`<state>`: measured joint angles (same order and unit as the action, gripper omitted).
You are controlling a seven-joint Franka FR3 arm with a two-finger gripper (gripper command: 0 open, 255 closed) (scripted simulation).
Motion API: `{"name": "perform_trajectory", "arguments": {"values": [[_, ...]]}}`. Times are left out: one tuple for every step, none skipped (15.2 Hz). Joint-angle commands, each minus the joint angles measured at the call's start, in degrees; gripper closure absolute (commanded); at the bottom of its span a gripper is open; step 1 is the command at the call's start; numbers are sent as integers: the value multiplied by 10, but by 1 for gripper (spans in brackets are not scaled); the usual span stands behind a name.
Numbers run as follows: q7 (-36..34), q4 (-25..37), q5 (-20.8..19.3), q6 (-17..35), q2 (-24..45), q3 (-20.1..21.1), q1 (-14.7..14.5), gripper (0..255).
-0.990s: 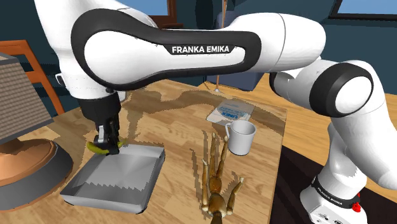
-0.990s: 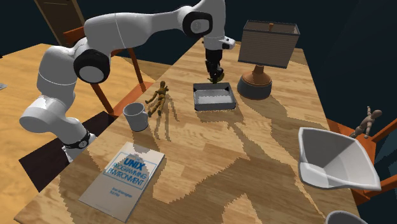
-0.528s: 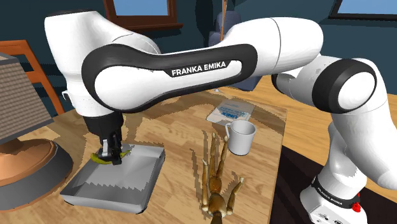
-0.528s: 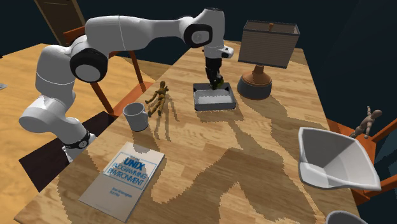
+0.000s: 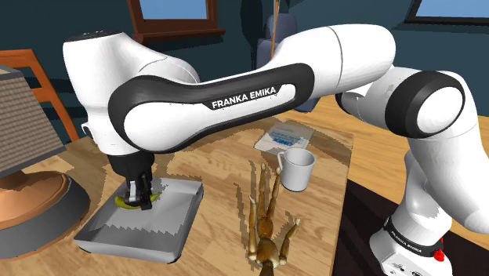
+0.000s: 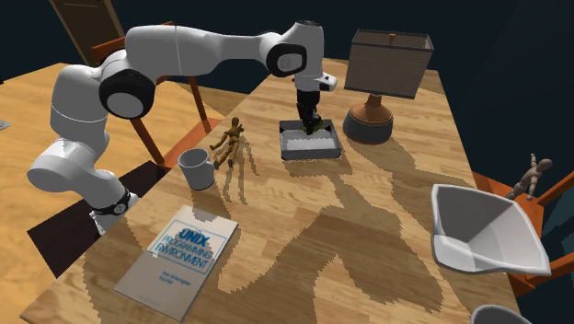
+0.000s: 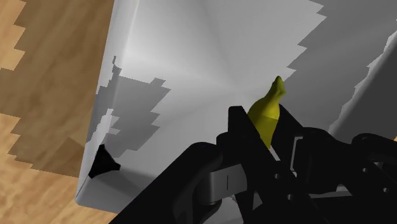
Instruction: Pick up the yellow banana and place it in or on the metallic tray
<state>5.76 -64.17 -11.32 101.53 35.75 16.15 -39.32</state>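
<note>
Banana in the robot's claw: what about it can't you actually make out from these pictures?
1. Wrist view: most of the banana is hidden inside the gripper; one yellow end sticks out.
2. Shoulder view: the gripper covers the spot where the banana meets the tray, so whether it touches the tray floor cannot be told.
3. Second exterior view: the banana is too small to show how it lies.

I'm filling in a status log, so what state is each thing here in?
end effector: shut on the banana, low over the tray.
banana: clasped, not yet released.
tray: upright on the table.
mug: upright.
wooden manikin: lying flat.
book: closed, flat.
</note>
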Motion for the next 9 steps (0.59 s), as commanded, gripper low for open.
{"name": "perform_trajectory", "arguments": {"values": [[0,0,0,0,0,0,0,255],[0,0,0,0,0,0,0,255],[0,0,0,0,0,0,0,255],[0,0,0,0,0,0,0,0],[0,0,0,0,0,0,0,0],[0,0,0,0,0,0,0,0],[0,0,0,0,0,0,0,0],[0,0,0,0,0,0,0,0],[0,0,0,0,0,0,0,0]]}}
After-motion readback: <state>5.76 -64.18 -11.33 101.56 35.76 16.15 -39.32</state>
